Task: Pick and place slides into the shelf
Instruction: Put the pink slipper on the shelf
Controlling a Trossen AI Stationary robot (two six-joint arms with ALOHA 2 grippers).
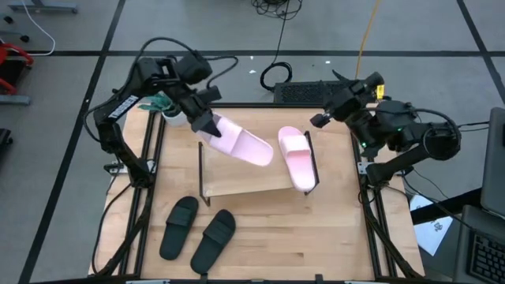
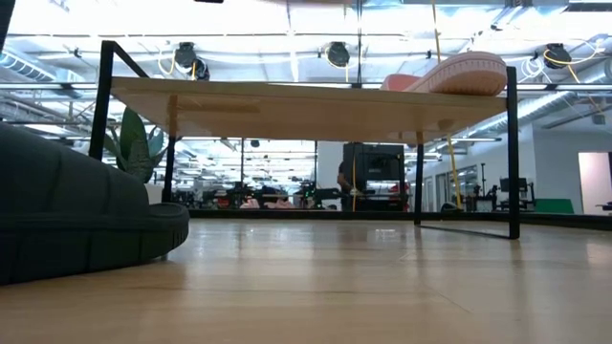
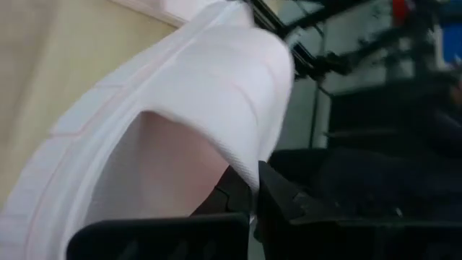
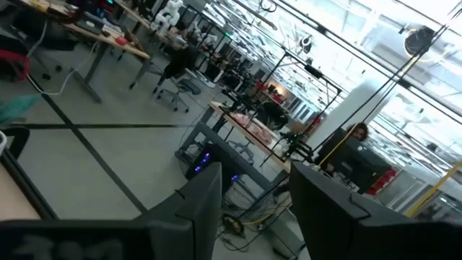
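One pale pink slide [image 1: 241, 143] is held by its strap in the closed jaws of the left gripper [image 1: 207, 126], above the left part of the shelf [image 1: 237, 183]. It is tilted, with its heel end pointing toward the middle of the board; whether it touches the board cannot be told. In the left wrist view the white-pink strap [image 3: 216, 94] fills most of the picture, and one dark finger [image 3: 289, 206] is seen pressed against the edge of the strap.

The second pink slide [image 1: 297, 158] is laid on the right end of the shelf top, just beside the black end frame. In the low view its ribbed sole [image 2: 459, 75] is seen resting flat on the board's right end.

The two black slides [image 1: 197, 231] are set side by side on the wooden surface [image 1: 316, 237] in front of the shelf, toward its left, apart from the board. A large dark rounded form [image 2: 76, 220] at the left of the low view is likely one of them seen close up.

The right gripper [image 1: 321, 119] is held off the back right corner of the surface, well apart from the shelf. Its jaws are parted and nothing is held between them; in the right wrist view only the room's floor [image 4: 108, 159] and desks are seen past its fingers [image 4: 195, 209].

A green plant [image 1: 162, 103] in a white pot is placed at the back left corner, beneath the left arm.
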